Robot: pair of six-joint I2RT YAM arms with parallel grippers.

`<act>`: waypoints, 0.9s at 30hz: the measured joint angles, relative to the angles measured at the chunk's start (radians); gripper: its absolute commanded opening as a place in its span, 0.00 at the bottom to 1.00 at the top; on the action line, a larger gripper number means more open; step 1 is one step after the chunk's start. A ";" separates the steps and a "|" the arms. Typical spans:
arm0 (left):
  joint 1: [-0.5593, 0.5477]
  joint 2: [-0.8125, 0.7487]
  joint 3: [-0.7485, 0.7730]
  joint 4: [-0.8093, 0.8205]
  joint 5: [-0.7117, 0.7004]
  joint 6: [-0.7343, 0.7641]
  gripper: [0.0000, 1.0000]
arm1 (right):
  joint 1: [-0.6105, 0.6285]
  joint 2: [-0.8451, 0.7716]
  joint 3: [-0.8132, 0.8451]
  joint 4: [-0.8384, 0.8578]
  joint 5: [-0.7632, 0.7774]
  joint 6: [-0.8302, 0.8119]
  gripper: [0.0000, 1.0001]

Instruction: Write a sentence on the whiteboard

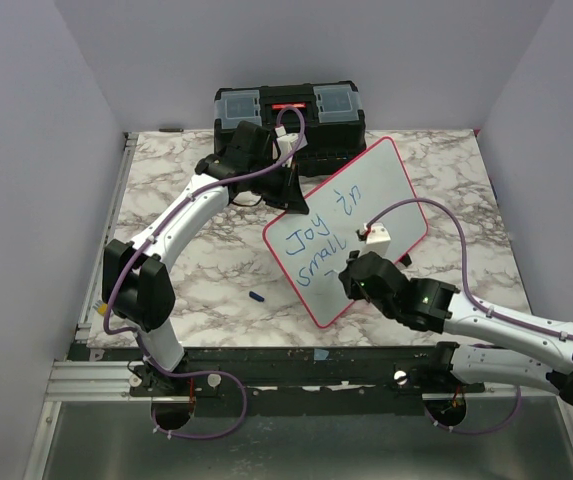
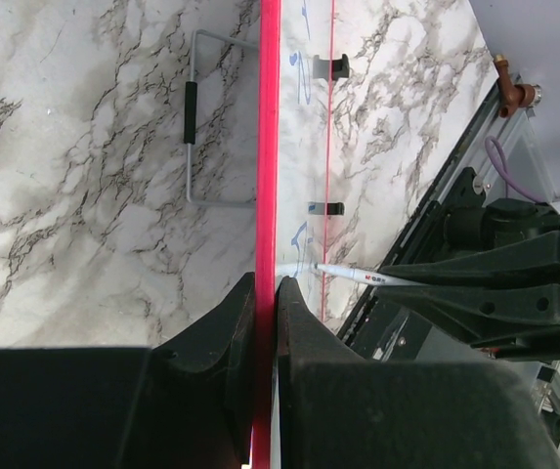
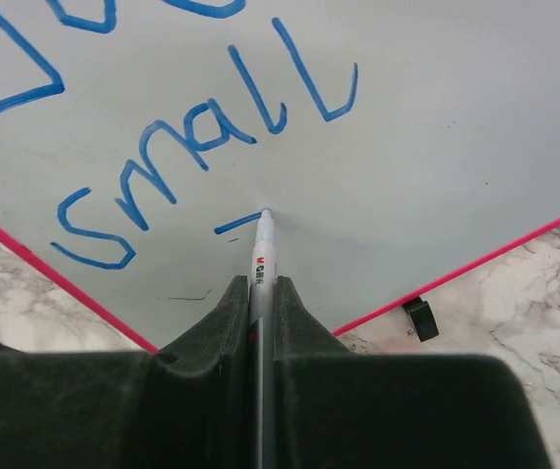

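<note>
Whiteboard (image 1: 388, 185): thin, stiff, probably light, slick face. Held skewed and tilted over desk (image 1: 186, 260), centre-right, far corner close to black toolbox (image 1: 289, 105). Likely slides under pen pressure, so hold by rim, never face.

Left hand (image 2: 265, 288): clenched on far-left rim.

Right hand (image 3: 260, 288): grasping marker (image 3: 263, 244), tip touching board below "small".

Small blue object (image 1: 257, 296), likely cap: near left edge, outside writing area.

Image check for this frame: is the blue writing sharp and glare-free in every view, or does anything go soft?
Top external: evenly lit, writing on the whiteboard readable, no glare. Right wrist: "small" crisp, marker sharp, right fingers dark with little detail. Left wrist: whiteboard seen edge-on, writing unreadable, left fingers dark.
</note>
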 measured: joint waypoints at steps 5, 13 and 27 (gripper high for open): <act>0.000 -0.001 0.000 -0.001 0.003 -0.002 0.00 | 0.000 0.001 0.000 -0.014 0.034 0.012 0.01; -0.005 -0.006 0.000 -0.003 0.003 -0.004 0.00 | 0.000 -0.042 0.000 -0.013 0.020 -0.001 0.01; -0.005 -0.015 -0.002 -0.014 0.003 -0.003 0.00 | 0.000 -0.019 0.000 0.043 -0.008 -0.011 0.01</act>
